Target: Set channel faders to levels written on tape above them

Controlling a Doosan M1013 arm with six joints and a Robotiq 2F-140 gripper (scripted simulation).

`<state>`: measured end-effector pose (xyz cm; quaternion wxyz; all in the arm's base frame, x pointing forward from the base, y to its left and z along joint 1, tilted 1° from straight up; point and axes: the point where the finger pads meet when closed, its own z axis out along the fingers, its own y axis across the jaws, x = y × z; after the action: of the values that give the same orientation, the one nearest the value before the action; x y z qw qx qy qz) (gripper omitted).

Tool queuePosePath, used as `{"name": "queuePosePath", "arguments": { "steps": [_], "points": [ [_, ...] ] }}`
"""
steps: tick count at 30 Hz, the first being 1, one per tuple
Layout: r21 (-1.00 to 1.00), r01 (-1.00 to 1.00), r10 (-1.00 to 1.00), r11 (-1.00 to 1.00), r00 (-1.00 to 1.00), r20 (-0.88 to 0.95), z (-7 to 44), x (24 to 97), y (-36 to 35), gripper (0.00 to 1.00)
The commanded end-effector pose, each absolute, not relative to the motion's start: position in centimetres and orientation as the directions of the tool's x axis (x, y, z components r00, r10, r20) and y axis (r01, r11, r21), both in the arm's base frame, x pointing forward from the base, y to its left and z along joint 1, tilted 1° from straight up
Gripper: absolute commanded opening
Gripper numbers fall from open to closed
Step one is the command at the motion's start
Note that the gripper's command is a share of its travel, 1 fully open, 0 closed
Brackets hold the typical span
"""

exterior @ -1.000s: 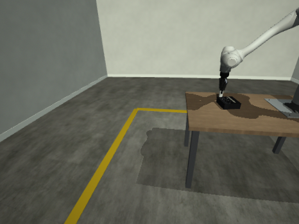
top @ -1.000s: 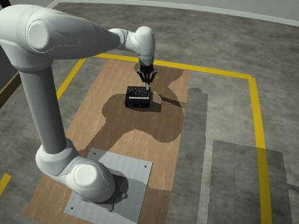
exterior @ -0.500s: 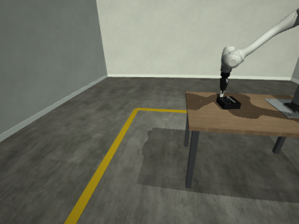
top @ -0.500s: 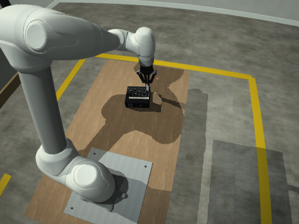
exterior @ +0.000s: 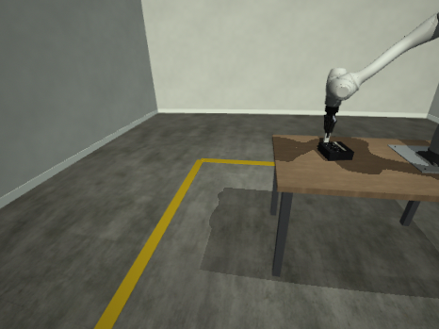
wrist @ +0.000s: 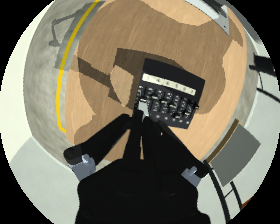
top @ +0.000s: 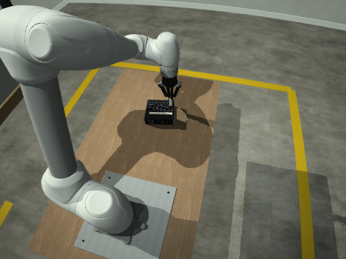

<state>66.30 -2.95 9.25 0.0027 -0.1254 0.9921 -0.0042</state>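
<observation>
The small black lighting desk (top: 159,116) (exterior: 337,151) (wrist: 171,93) stands on its feet on the wooden table (top: 122,148) (exterior: 330,176). A pale tape strip runs across its top, with a row of faders beside it. My gripper (top: 170,101) (exterior: 326,138) (wrist: 141,107) is shut, fingers pressed together with nothing between them. Its tips point straight down onto the desk's far right end, at or touching an end fader. The fader caps, their levels and the tape writing are too small to read.
The arm's grey base plate (top: 148,198) (exterior: 414,153) is bolted to the near end of the table. Yellow floor tape (top: 297,130) (exterior: 155,240) runs round the cell. The table edge (exterior: 278,165) lies close to the desk.
</observation>
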Motion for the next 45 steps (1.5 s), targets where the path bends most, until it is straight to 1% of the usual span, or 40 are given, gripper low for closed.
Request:
{"name": "queuePosePath", "arguments": {
  "steps": [1,45],
  "points": [
    [-0.009,-0.249,-0.249,0.969,-0.969,-0.004,9.26,66.21,-2.97,0.00],
    [-0.009,-0.249,-0.249,0.969,-0.969,-0.004,9.26,66.70,-2.84,0.00]
  ]
}}
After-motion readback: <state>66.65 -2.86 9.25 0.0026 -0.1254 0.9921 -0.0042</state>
